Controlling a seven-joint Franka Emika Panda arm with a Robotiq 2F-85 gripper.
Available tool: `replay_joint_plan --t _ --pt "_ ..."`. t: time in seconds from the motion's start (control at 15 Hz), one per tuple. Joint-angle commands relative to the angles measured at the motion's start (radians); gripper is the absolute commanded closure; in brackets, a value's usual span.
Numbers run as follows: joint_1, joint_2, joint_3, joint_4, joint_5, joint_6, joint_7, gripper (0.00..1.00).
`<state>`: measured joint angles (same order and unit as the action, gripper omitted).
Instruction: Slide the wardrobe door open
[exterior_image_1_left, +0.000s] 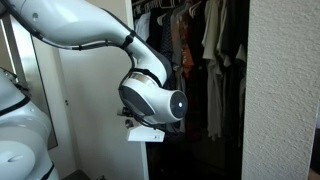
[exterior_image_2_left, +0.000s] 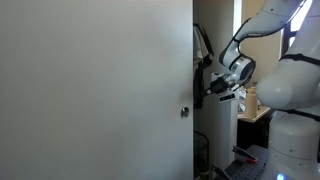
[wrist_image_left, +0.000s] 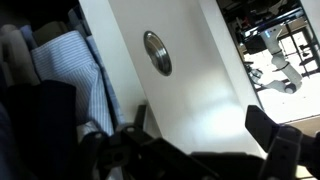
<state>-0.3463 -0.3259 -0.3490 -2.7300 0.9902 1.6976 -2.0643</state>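
The wardrobe door (exterior_image_2_left: 95, 90) is a tall, smooth off-white panel with a small round silver pull (exterior_image_2_left: 184, 112) near its edge. In the wrist view the door (wrist_image_left: 200, 60) fills the middle, with the pull (wrist_image_left: 157, 52) just above my fingers. My gripper (wrist_image_left: 205, 125) is open, its two dark fingers spread in front of the door face below the pull. In an exterior view the gripper (exterior_image_2_left: 205, 93) is at the door's edge, a little above the pull. In an exterior view the door (exterior_image_1_left: 95, 110) stands behind my arm, and the wrist hides the fingers.
Several hanging clothes (exterior_image_1_left: 205, 50) fill the dark open wardrobe, and some show in the wrist view (wrist_image_left: 70, 70). A rough-textured beige wall (exterior_image_1_left: 280, 90) stands beside the opening. The robot's white base (exterior_image_2_left: 290, 130) and a desk with clutter (exterior_image_2_left: 255, 105) are close by.
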Motion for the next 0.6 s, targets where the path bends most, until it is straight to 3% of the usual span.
replay_joint_plan --t 0.0,0.53 --pt "0.034 0.045 0.027 0.030 0.075 0.051 -0.071 0.00" --pt "0.104 0.119 0.099 0.047 0.163 0.088 -0.191 0.00"
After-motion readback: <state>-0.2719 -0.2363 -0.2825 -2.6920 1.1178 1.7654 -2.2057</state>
